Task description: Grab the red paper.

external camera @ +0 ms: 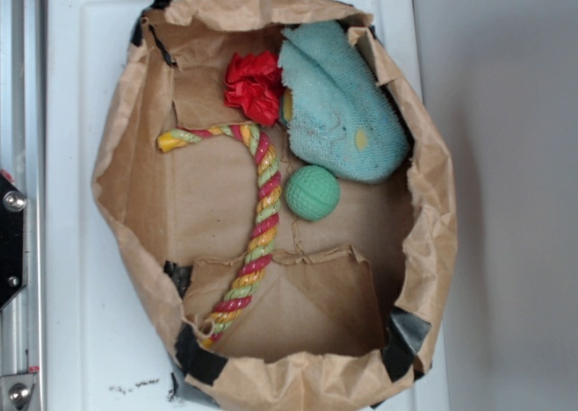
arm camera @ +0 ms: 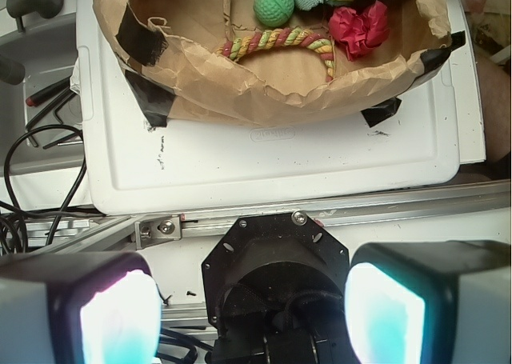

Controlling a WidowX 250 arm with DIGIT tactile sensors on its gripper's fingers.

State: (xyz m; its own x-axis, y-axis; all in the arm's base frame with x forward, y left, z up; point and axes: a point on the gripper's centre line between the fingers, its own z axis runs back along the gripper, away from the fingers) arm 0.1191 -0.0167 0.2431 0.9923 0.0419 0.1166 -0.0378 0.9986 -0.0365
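Here the red paper (external camera: 254,87) lies inside the open brown paper bag (external camera: 135,122), against the bag's far wall in the exterior view, a ruffled wad resting on the bag's brown floor. Just beside it, touching its edge, is a pale teal cloth (external camera: 339,104) with yellowish spots, bunched into the bag's upper corner. The red, yellow and green twisted rope (external camera: 257,221) curves from just below the paper down along the bag's floor to the opposite end, its bent top end passing close under the wad. A green ball (external camera: 312,192) with a dimpled surface sits beside the rope's middle stretch and just under the cloth, apart from the paper. Nothing lies on top of the wad; the bag's crumpled rim stands up all around it.

The bag rests on a white plastic tray-like board (external camera: 72,158), its corners fastened with black tape (external camera: 200,357). In the wrist view a metal rail (arm camera: 320,212) runs along the board's near edge, with black cables (arm camera: 32,180) off to one side.

The gripper (arm camera: 252,308) is well back from the bag, outside the board, with its two pale fingers (arm camera: 120,316) spread wide apart and nothing between them.
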